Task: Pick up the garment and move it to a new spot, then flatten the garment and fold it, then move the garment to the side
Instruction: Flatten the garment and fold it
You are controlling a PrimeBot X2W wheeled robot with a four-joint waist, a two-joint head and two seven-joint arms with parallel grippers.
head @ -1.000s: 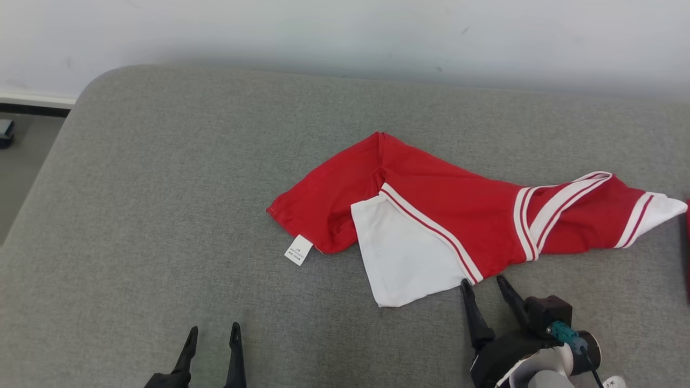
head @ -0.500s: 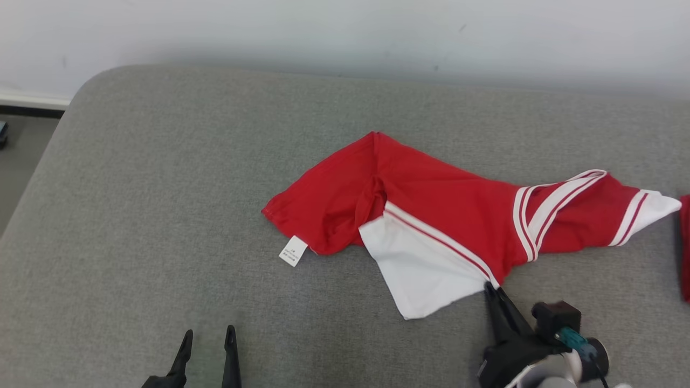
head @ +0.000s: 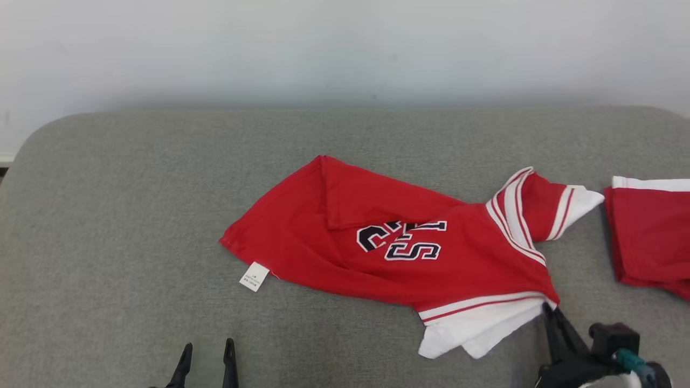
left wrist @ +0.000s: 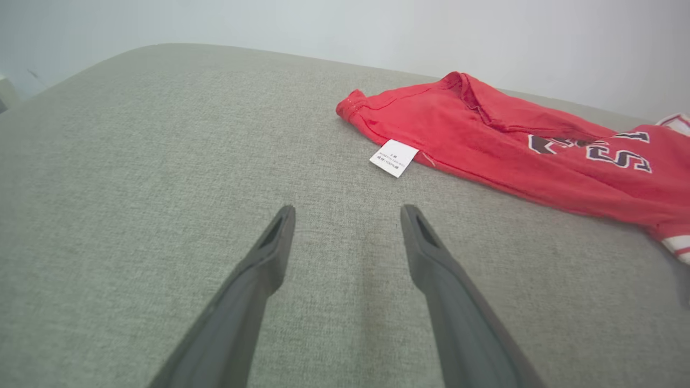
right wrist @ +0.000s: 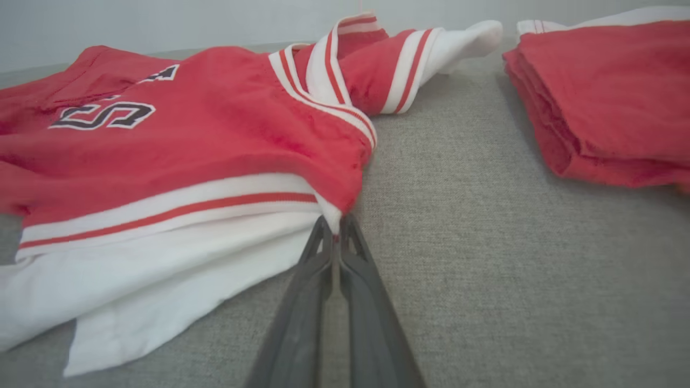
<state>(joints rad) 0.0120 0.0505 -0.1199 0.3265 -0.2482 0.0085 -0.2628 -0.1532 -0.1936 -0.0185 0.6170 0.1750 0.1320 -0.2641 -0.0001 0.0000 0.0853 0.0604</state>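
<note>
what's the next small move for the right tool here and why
Probably open and let go of the jersey: the right tool is shut on its near edge, and a folded red garment lies close on the right.

The dark two-fingered left gripper point(left wrist: 347, 211) was held with its fingers spread wide; the right gripper point(right wrist: 335, 223) was pinched closed on the red-and-white fabric garment point(right wrist: 188, 140).

Crumpled red-and-white garment point(head: 399, 253), lettering up
</note>
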